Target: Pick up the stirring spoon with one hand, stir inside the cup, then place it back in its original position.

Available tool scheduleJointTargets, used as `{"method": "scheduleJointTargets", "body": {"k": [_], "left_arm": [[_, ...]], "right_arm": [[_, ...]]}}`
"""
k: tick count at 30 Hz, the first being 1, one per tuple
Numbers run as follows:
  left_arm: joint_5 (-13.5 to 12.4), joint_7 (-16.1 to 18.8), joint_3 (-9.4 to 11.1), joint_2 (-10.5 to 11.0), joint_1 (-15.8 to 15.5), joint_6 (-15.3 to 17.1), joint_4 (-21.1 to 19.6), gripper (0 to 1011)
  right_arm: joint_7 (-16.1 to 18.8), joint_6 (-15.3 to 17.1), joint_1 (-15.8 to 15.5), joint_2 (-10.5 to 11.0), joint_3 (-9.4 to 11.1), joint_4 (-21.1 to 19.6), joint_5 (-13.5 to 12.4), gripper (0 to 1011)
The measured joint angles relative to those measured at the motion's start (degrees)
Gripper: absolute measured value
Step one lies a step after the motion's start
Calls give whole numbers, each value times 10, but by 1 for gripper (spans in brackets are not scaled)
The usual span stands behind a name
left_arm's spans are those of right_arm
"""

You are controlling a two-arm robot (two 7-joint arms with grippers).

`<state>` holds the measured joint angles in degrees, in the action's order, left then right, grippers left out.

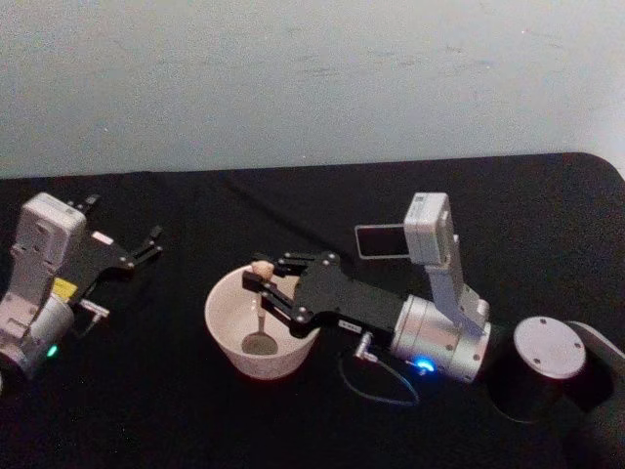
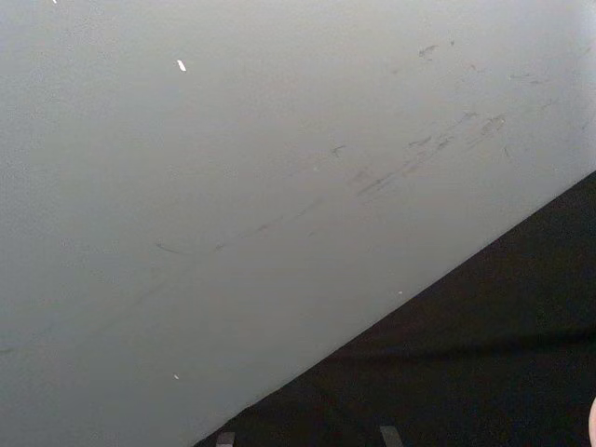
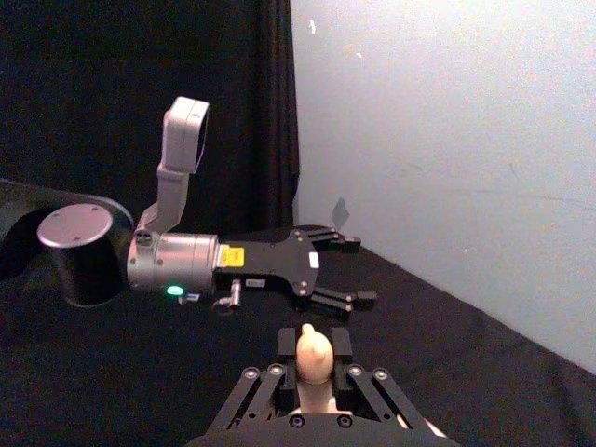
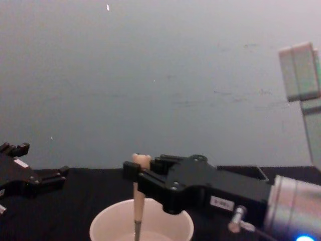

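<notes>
Holding the stirring spoon (image 1: 261, 313) just under its bear knob, the right gripper (image 1: 260, 278) has its jaws clamped tight, stick near-upright with its tip down inside the cup (image 1: 217, 298), while the left gripper (image 1: 148, 244) sits parked off left, jaws open.

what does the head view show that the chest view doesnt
Head view alone: it looks down into the cup, so the stirring spoon can be followed to its bowl end, low inside the cup. Chest view alone: seen side on, the spoon stands nearly upright, and its bear-head knob pokes up above the fingers. Both: the right pincer is shut on the spoon over the cup, and the left pincer is open and idle off to the left.
</notes>
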<state>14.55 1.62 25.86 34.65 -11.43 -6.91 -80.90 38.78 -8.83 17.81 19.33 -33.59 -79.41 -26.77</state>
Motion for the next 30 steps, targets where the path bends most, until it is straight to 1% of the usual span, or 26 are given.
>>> {"method": "scheduleJointTargets", "body": {"k": [7, 11, 14, 21, 24, 30], "left_arm": [[0, 0, 0, 0, 0, 0, 0, 1001], [0, 0, 0, 0, 0, 0, 0, 1001], [0, 0, 0, 0, 0, 0, 0, 1001], [0, 0, 0, 0, 0, 0, 0, 1001], [0, 0, 0, 0, 0, 0, 0, 1001], [0, 0, 0, 0, 0, 0, 0, 1001]], "right_arm": [[-9, -11, 29, -23, -5, 43, 12, 214], [-15, -16, 38, -29, -2, 57, 16, 214], [-19, -18, 42, -30, 2, 63, 19, 214], [-24, -19, 41, -26, 10, 65, 22, 214], [-25, -19, 37, -20, 15, 60, 23, 214], [-28, -14, 21, -2, 26, 37, 22, 214]]}}
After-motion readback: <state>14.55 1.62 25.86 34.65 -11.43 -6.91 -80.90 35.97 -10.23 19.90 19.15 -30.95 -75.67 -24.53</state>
